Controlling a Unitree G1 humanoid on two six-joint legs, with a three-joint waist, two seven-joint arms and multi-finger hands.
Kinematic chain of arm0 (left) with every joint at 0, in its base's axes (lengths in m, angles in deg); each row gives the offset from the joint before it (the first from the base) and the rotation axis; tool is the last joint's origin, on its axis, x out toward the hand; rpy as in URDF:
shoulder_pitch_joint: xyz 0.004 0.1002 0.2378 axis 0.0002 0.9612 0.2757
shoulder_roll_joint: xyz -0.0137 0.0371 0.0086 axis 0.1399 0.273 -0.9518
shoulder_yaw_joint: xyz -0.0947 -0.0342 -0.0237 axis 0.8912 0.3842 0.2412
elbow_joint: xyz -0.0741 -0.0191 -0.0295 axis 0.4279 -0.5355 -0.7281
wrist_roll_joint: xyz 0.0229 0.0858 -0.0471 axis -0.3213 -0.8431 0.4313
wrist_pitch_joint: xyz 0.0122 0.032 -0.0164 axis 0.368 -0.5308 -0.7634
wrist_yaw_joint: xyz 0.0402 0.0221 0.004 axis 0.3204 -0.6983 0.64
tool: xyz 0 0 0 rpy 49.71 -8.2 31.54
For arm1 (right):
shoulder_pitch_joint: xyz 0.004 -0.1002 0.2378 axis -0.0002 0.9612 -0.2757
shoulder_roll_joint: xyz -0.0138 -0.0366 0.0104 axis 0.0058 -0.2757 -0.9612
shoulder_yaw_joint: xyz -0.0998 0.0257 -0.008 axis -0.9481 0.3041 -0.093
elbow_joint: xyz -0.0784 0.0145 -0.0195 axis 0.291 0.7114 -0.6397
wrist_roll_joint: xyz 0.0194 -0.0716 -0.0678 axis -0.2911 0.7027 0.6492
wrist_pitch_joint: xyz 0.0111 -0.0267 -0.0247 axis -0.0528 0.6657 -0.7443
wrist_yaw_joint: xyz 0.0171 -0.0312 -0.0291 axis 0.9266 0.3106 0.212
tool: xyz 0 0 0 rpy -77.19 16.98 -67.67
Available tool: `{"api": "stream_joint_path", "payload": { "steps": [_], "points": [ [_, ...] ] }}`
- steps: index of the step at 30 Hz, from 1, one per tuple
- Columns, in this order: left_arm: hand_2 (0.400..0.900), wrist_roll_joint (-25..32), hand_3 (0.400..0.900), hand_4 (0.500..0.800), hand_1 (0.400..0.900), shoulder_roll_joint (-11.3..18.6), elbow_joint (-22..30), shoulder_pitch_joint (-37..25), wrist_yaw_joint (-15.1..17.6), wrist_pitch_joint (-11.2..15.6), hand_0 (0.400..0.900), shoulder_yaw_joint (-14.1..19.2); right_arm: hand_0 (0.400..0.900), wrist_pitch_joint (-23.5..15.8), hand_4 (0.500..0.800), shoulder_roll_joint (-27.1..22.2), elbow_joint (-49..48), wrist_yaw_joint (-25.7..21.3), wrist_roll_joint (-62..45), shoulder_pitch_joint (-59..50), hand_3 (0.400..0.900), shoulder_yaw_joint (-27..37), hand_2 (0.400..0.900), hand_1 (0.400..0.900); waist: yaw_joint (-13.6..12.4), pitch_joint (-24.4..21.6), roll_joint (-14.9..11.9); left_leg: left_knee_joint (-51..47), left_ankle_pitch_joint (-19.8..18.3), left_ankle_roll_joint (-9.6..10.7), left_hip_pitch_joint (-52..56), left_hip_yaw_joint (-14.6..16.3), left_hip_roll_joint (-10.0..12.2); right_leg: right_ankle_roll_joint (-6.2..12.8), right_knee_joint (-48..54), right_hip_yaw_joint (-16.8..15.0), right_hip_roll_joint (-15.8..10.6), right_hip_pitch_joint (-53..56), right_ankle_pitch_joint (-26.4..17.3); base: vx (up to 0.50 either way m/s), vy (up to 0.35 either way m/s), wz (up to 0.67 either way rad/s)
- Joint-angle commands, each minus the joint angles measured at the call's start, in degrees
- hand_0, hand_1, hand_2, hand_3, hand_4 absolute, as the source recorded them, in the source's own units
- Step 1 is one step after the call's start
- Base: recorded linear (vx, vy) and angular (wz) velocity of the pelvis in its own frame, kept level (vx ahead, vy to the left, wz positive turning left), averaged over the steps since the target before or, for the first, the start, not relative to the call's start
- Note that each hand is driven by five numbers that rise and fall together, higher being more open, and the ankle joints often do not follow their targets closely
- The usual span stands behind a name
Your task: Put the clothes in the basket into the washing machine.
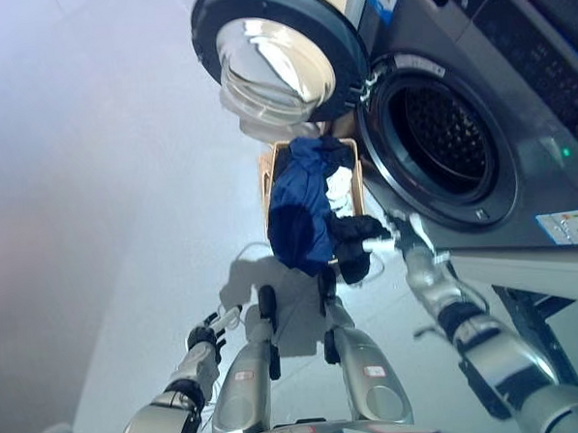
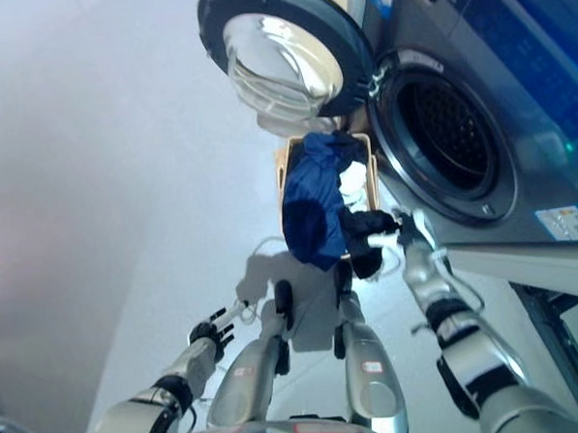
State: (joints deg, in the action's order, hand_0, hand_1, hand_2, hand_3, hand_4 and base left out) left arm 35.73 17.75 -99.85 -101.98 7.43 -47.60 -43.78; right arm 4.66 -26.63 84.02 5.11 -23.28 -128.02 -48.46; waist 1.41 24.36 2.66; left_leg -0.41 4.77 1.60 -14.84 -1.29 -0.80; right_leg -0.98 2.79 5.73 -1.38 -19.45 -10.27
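Open at black garment (image 1: 303, 211) over basket (image 1: 266, 175), right hand (image 1: 363, 234), left hand (image 1: 204, 336) loosely spread.

One washing machine (image 1: 515, 98), its single round door (image 1: 276, 52) swung open; one basket (image 1: 269, 174) on the floor; one blue garment (image 1: 303, 201); one white garment (image 1: 340, 188).

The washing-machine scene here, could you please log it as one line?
right hand: open at black garment over basket | left hand: open, idle, low | washing machine door: open | drum: no clothes visible
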Motion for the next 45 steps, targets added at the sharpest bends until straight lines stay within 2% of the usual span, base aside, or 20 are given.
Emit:
{"api": "stream_joint_path", "payload": {
  "steps": [1, 7, 12, 15, 17, 21, 23, 28, 33, 34, 35, 45],
  "points": [
    [0.900, 2.7, 0.900, 0.800, 0.900, 3.4, -0.3, -1.9, 1.9, 2.4, 0.900, -2.0, 0.900, -1.3, 0.800, -1.0, 1.1, -3.4, 3.5, -3.7, 0.900, -2.2, 0.900, 0.900, -0.9, -0.5, 1.1, 1.1, -3.7, -0.5, -0.8, 0.8, -2.0, 6.20, -16.3, -2.9, -0.9, -9.2, 10.6, 0.00, 0.000, 0.00],
    [0.900, 7.4, 0.900, 0.800, 0.900, 3.9, 2.3, -7.0, 2.6, 4.3, 0.900, -2.4, 0.900, -0.2, 0.800, -2.4, 8.2, -5.1, 5.5, -10.3, 0.900, -4.8, 0.900, 0.900, -2.0, 2.2, 3.1, 3.8, -3.9, -0.3, -5.8, 0.9, -2.7, 6.02, -20.0, -3.2, -1.5, -15.2, 11.3, 0.00, -0.028, 0.07],
    [0.900, 8.4, 0.900, 0.800, 0.900, 3.2, 4.0, -9.4, 4.0, 5.4, 0.900, -3.6, 0.900, 0.4, 0.800, -1.6, 10.6, -8.6, 7.3, -10.9, 0.900, -5.1, 0.900, 0.900, -2.0, 4.6, 4.2, 8.8, -5.1, -0.2, -10.6, 0.9, -3.7, 5.66, -24.1, -3.6, -2.3, -19.5, 12.4, -0.04, -0.022, 0.12],
    [0.900, 9.1, 0.900, 0.800, 0.900, 3.2, 7.4, -11.3, 5.4, 7.3, 0.900, -5.2, 0.900, 0.1, 0.800, -3.5, 9.8, -13.3, 9.8, -13.0, 0.900, -5.5, 0.900, 0.900, -2.0, 5.4, 5.5, 17.5, -7.4, -0.6, -19.2, 1.0, -4.9, 5.23, -30.4, -4.4, -3.6, -26.6, 13.8, -0.07, -0.011, 0.16],
    [0.900, 9.4, 0.900, 0.800, 0.900, 3.1, 8.4, -11.5, 5.6, 7.7, 0.900, -5.5, 0.900, -0.3, 0.800, -4.2, 9.5, -14.3, 10.2, -13.5, 0.900, -5.5, 0.900, 0.900, -2.1, 5.4, 5.7, 19.8, -8.1, -0.7, -21.6, 1.3, -5.1, 5.25, -32.2, -4.6, -3.9, -28.6, 14.2, -0.05, 0.001, 0.09],
    [0.900, 11.0, 0.900, 0.800, 0.900, 3.4, 11.2, -13.7, 6.5, 9.4, 0.900, -7.1, 0.900, 1.2, 0.800, -6.5, 11.0, -19.9, 15.0, -18.7, 0.900, -7.8, 0.900, 0.900, -2.4, 5.4, 6.6, 28.4, -10.2, -1.4, -30.8, 1.7, -5.7, 4.89, -39.2, -5.9, -5.0, -36.8, 15.4, -0.08, 0.000, 0.14],
    [0.900, 11.8, 0.900, 0.800, 0.900, 3.7, 12.9, -13.8, 6.4, 10.0, 0.900, -7.6, 0.900, 1.2, 0.800, -7.3, 11.5, -19.7, 15.4, -19.4, 0.900, -8.5, 0.900, 0.900, -2.7, 5.4, 6.9, 30.8, -11.3, -1.5, -32.9, 1.7, -5.7, 4.82, -41.6, -6.3, -5.3, -38.8, 16.2, -0.04, 0.014, 0.04],
    [0.900, 13.5, 0.900, 0.800, 0.900, 3.0, 10.9, -15.6, 5.3, 9.2, 0.900, -7.7, 0.900, 3.5, 0.800, -8.3, 17.2, -15.6, 18.1, -20.7, 0.900, -11.7, 0.900, 0.900, -2.9, 5.4, 7.1, 35.2, -12.4, -1.6, -38.2, 1.8, -5.8, 4.58, -45.9, -6.6, -5.9, -43.8, 17.4, -0.01, -0.011, 0.07],
    [0.900, 13.3, 0.900, 0.800, 0.900, 2.2, 10.0, -14.9, 5.0, 8.7, 0.900, -7.5, 0.900, 5.2, 0.800, -7.6, 19.2, -14.9, 19.6, -18.4, 0.900, -11.6, 0.900, 0.900, -2.9, 5.4, 7.1, 35.5, -12.4, -1.6, -39.3, 1.7, -5.9, 4.32, -46.6, -6.9, -5.9, -45.1, 17.6, 0.02, -0.012, 0.06],
    [0.900, 13.3, 0.900, 0.800, 0.900, 2.2, 9.9, -14.8, 5.1, 8.7, 0.900, -7.4, 0.686, 5.2, 0.672, -7.6, 18.8, -15.1, 19.6, -18.1, 0.686, -11.4, 0.686, 0.686, -2.9, 5.4, 7.0, 35.3, -12.3, -1.6, -39.3, 1.7, -5.9, 4.30, -46.6, -7.0, -5.9, -45.2, 17.7, 0.00, 0.000, 0.00],
    [0.900, 13.2, 0.900, 0.800, 0.900, 2.1, 9.9, -14.7, 5.2, 8.7, 0.900, -7.4, 0.400, 5.1, 0.500, -7.4, 18.5, -15.5, 19.6, -17.8, 0.400, -11.2, 0.400, 0.400, -3.0, 5.4, 6.9, 35.2, -12.3, -1.6, -39.3, 1.7, -6.0, 4.33, -46.6, -7.1, -5.8, -45.2, 17.6, 0.00, 0.000, 0.00],
    [0.900, 13.7, 0.900, 0.800, 0.900, 3.0, 9.6, -15.2, 5.4, 9.5, 0.900, -6.5, 0.400, 5.2, 0.500, -8.1, 17.8, -14.9, 19.4, -18.0, 0.400, -11.5, 0.400, 0.400, -2.8, 5.4, 6.0, 36.1, -12.6, -1.5, -39.2, 1.2, -6.4, 4.40, -46.8, -6.9, -6.1, -44.6, 17.5, 0.00, 0.002, 0.01]
  ]
}}
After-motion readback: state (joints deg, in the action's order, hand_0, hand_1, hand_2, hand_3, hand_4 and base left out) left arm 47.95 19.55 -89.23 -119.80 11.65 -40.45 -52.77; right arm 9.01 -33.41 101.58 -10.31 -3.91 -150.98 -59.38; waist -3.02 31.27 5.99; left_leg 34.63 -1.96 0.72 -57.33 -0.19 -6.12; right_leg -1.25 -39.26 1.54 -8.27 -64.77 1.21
